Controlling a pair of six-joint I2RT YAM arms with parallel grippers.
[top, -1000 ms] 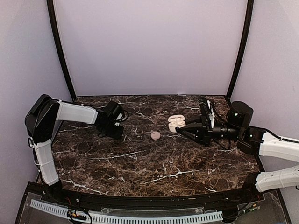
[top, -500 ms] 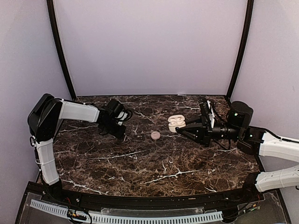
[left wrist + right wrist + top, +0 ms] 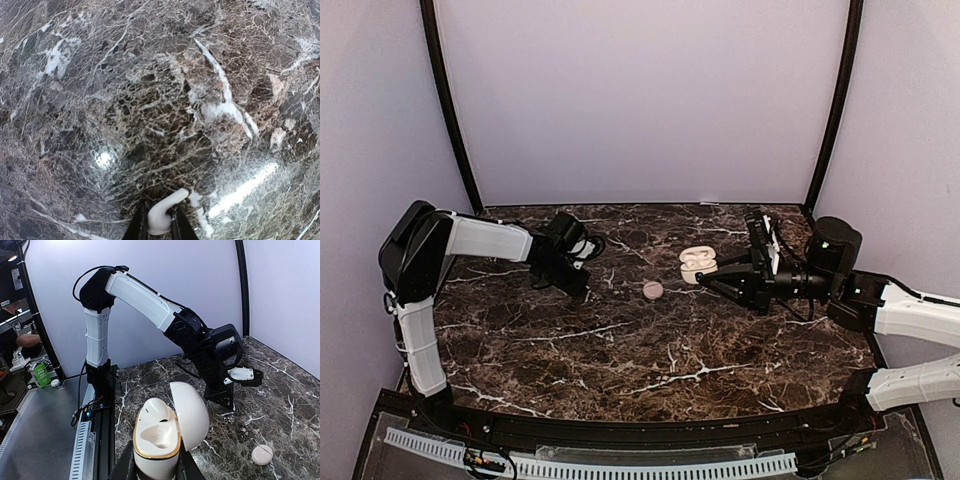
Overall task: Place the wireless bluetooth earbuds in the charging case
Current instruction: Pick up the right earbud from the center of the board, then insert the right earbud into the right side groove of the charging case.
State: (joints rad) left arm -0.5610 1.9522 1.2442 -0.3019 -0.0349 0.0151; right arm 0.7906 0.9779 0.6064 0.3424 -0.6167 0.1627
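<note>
Dark brown marble veined in white covers the table [image 3: 620,350], closed in by pale lilac walls [image 3: 640,100] with two black posts [image 3: 450,110] at the back corners. Your left arm [image 3: 480,240] reaches in from the left edge of the top view, and the left gripper [image 3: 579,287] points down at the marble left of centre. From its wrist camera you see the fingers [image 3: 137,229] pinched together at the bottom edge of the frame on one small white earbud [image 3: 162,212], whose stem bends out toward the upper right. Whether it touches the marble below, you cannot tell. Your right arm [image 3: 910,315] comes in from the right edge, and the right gripper [image 3: 155,469] is clamped on the charging case [image 3: 155,440], a white egg-shaped shell with a gold band around its rim. The case sits right of centre in the top view, well apart from the left gripper. Its lid [image 3: 191,415] stands open, swung to the right in the wrist view, and the hollow inside faces the camera. Between the two grippers a small round pinkish case [image 3: 653,290] lies shut on the marble, just left of and below the held case in the top view, touching neither gripper.
</note>
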